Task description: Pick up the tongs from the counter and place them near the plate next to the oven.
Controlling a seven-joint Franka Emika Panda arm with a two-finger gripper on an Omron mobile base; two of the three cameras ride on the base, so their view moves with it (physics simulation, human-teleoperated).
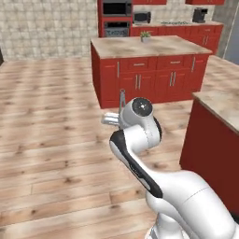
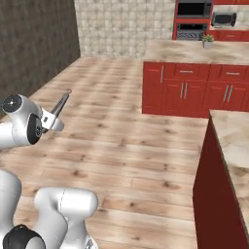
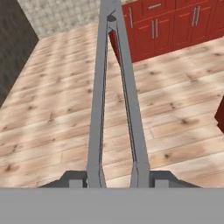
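Tongs, slim grey metal, were clenched in the hand, lifted over wooden floor for carrying.

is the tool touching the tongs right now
Touching: in the hand view the tool clamps the tongs at their open ends, held above the floor.

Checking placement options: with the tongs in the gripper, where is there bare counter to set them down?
The near counter at right shows bare top. The island is bare except the small potted plant at its far edge. The gripper holds the tongs over open floor.
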